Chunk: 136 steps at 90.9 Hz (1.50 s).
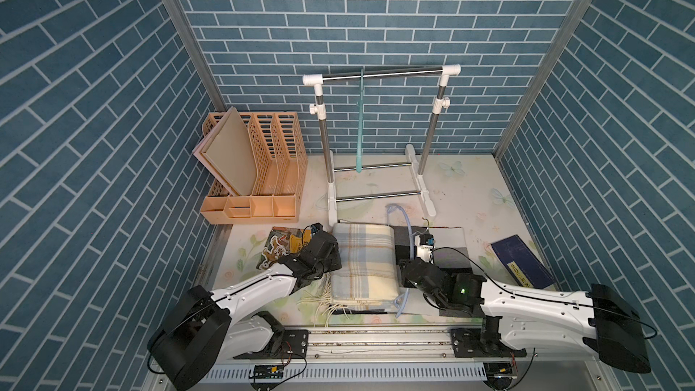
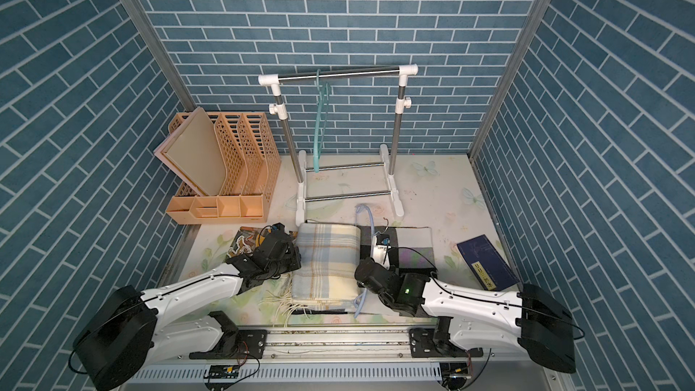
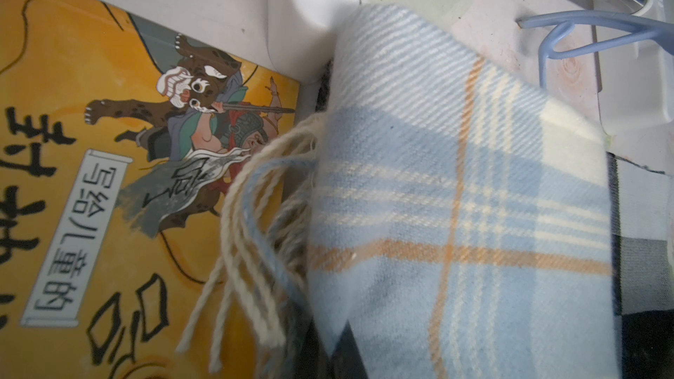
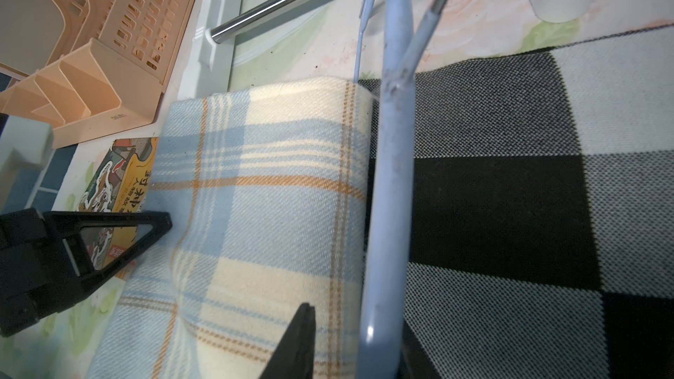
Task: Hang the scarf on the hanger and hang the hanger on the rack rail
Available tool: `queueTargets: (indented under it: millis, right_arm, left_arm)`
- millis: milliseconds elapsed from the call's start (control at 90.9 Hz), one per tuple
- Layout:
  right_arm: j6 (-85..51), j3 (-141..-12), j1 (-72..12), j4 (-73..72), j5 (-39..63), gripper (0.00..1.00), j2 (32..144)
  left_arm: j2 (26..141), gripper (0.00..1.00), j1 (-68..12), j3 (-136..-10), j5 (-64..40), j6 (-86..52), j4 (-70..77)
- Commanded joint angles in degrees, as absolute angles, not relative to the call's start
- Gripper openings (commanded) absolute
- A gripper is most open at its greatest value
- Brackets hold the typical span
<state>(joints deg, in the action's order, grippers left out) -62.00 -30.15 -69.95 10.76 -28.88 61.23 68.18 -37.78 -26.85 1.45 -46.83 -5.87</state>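
In front of the clothes rack (image 1: pixel 381 73), the folded plaid scarf (image 1: pixel 363 263) lay flat on the table (image 1: pixel 470 189) between the two claws, partly on a black-and-grey checked cloth (image 4: pixel 510 195). The pale blue hanger (image 4: pixel 388 184) lay along the scarf's right edge. An orange picture book (image 3: pixel 91 176) left of the scarf carried a label reading 写给儿童的. The left claw (image 1: pixel 333 255) was closed, its tip touching the scarf's left edge; whether it pinched cloth could not be told. The right claw (image 1: pixel 406 278) stood partly open at the hanger's bar, one finger (image 4: pixel 297 340) over the scarf, apart from the bar, the other partly hidden behind it.
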Motion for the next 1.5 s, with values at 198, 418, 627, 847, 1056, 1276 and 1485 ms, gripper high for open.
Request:
queueTargets:
  millis: [198,418,627,847,1056,1276,1485]
  right_arm:
    - [-63.81,-29.44,-70.03,15.54,-28.55,0.21,60.20]
    - [-62.46,-31.57,-70.00,16.77,-29.18,0.00,61.14]
    - [-60.94,-35.49,-70.56,19.07,-30.30,0.00,59.86]
    - [-59.91,-42.97,-71.47,25.73,-32.03,0.00,59.75]
    - [-57.52,-50.71,-71.53,32.96,-32.23,0.00,61.14]
    - [-54.55,-57.05,-71.47,38.07,-32.52,0.00,61.75]
    - [-49.97,-67.00,-71.17,44.53,-30.78,0.00,64.42]
  left_arm:
    - [68.09,0.00,-37.24,-26.63,2.64,-46.84,-5.85]
    - [67.78,0.00,-37.22,-26.65,2.31,-46.75,-5.78]
    - [65.31,0.48,-37.20,-27.98,2.57,-46.13,-8.20]
    - [61.04,0.65,-37.26,-31.55,4.11,-45.11,-12.46]
    - [57.46,0.66,-37.19,-34.06,4.38,-44.23,-14.43]
    - [53.34,0.66,-37.18,-35.02,3.31,-43.90,-12.18]
    - [50.60,0.66,-37.18,-35.71,1.74,-42.71,-7.09]
